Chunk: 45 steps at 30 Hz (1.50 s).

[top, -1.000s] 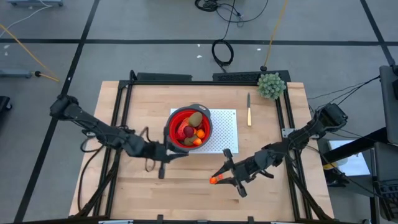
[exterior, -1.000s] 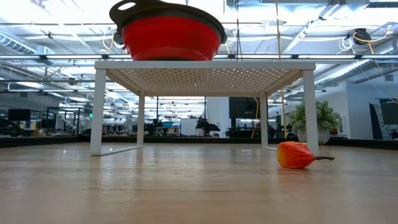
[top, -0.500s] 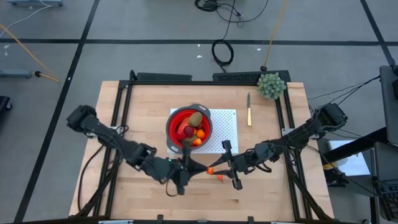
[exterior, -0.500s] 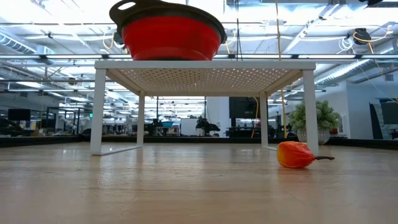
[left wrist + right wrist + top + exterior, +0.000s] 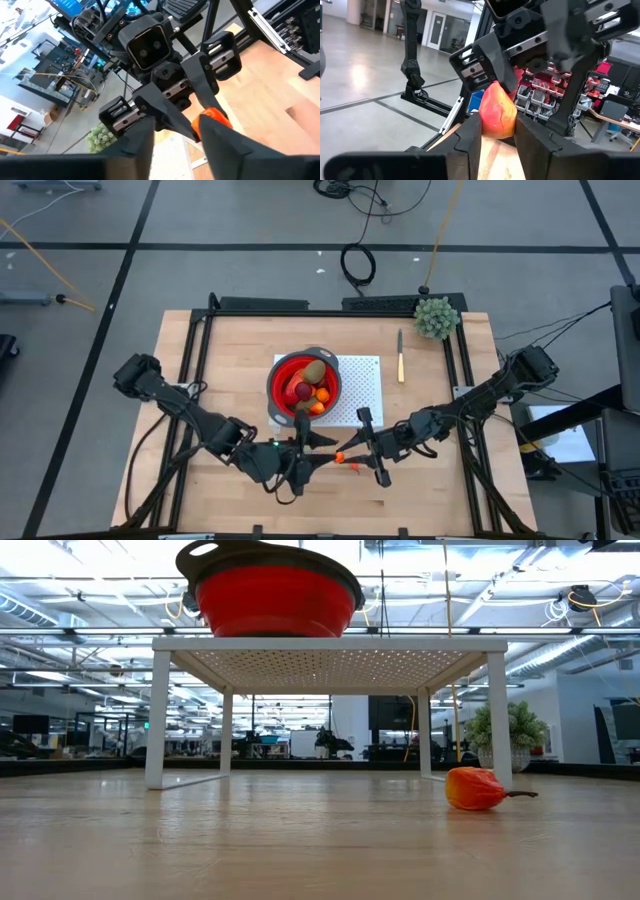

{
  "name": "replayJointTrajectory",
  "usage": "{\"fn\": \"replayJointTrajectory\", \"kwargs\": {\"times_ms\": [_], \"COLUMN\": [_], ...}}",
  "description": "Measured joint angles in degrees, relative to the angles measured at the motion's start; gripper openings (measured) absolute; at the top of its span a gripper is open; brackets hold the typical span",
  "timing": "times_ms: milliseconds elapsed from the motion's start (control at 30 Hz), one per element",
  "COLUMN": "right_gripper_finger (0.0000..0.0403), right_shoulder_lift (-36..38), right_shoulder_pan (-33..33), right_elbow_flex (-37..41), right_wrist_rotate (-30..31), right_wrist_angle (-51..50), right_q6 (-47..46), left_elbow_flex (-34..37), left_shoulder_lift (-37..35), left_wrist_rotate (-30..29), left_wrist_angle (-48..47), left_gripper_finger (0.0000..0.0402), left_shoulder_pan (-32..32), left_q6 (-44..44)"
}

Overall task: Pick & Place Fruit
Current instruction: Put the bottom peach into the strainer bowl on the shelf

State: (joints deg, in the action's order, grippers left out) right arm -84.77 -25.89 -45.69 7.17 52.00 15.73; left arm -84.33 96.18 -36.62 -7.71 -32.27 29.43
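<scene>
Above the table [image 5: 220, 370], near its front edge, the right gripper [image 5: 352, 453] holds an orange fruit [image 5: 497, 110] between its fingers, the left gripper [image 5: 318, 452] facing it with fingers parted just short of the fruit. Behind them, a red bowl [image 5: 277, 377] holding several fruits stands on a white perforated rack [image 5: 362, 390]; a knife [image 5: 400, 356] and green bushy ball [image 5: 437, 317] lie beyond.

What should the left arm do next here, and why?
Probably move in and close the left gripper on the red-orange fruit. The right gripper grips that fruit just in front of the red bowl, and the left fingers stand open just short of it, so a handover looks set up.
</scene>
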Motion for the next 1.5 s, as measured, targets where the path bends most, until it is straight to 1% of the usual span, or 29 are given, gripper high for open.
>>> {"fn": "replayJointTrajectory", "kwargs": {"times_ms": [167, 233, 333, 367, 433, 533, 600, 700, 767, 900, 1067, 1167, 1333, 1500], "right_gripper_finger": [0.0096, 0.0096, 0.0096, 0.0096, 0.0096, 0.0096, 0.0096, 0.0096, 0.0096, 0.0096, 0.0096, 0.0096, 0.0096, 0.0096], "right_shoulder_lift": [0.0, 0.0, 0.0, 0.1, 0.1, 0.1, 0.1, 0.1, 0.1, 0.1, 0.1, 0.1, 0.1, 0.1], "right_shoulder_pan": [0.0, 0.0, 0.1, 0.1, 0.0, -0.1, 0.0, 0.4, 0.6, 0.7, 0.7, 0.7, 0.7, 0.7], "right_elbow_flex": [0.0, 0.0, 0.0, 0.0, 0.0, 0.0, 0.0, 0.0, 0.0, 0.0, 0.0, 0.0, 0.0, 0.0], "right_wrist_rotate": [-0.3, -0.1, 0.6, 0.6, 0.5, 0.4, 0.5, 0.4, 0.4, 0.3, 0.3, 0.3, 0.4, 0.3], "right_wrist_angle": [-0.4, -0.4, 0.2, 0.3, 0.1, 0.0, 0.4, 0.7, 0.9, 0.8, 0.7, 0.7, 0.6, 0.6], "right_q6": [0.0, 0.0, 0.0, 0.0, 0.0, 0.1, 0.2, 0.5, 0.4, 0.1, 0.1, 0.2, 0.4, 0.4], "left_elbow_flex": [0.0, 0.0, 0.0, 0.0, 0.0, 0.0, 0.0, 0.0, 0.0, 0.0, 0.0, 0.0, 0.0, 0.0], "left_shoulder_lift": [0.0, 0.0, 0.0, 0.1, 0.1, 0.1, 0.1, 0.1, 0.2, 0.3, 0.3, 0.3, 0.3, 0.3], "left_wrist_rotate": [-0.3, -2.2, -10.8, -12.8, -14.1, -14.3, -11.6, -3.6, -0.3, 0.7, 6.7, 8.8, 9.1, 9.7], "left_wrist_angle": [-0.5, -1.2, -3.1, -3.4, -4.1, -3.8, -3.7, -3.2, -3.2, -1.9, -1.2, -1.2, -1.8, -2.0], "left_gripper_finger": [0.0223, 0.0241, 0.0258, 0.0262, 0.0268, 0.0267, 0.0263, 0.0257, 0.0255, 0.0258, 0.0256, 0.0249, 0.0226, 0.0187], "left_shoulder_pan": [-0.5, -0.9, -1.9, -2.2, -2.5, -2.8, -2.9, -2.4, -1.4, 0.8, 3.8, 4.7, 4.8, 4.5], "left_q6": [-1.0, -1.7, -1.6, -1.5, -1.5, -3.0, -4.4, -7.5, -9.5, -11.6, -15.0, -15.7, -16.5, -16.4]}}
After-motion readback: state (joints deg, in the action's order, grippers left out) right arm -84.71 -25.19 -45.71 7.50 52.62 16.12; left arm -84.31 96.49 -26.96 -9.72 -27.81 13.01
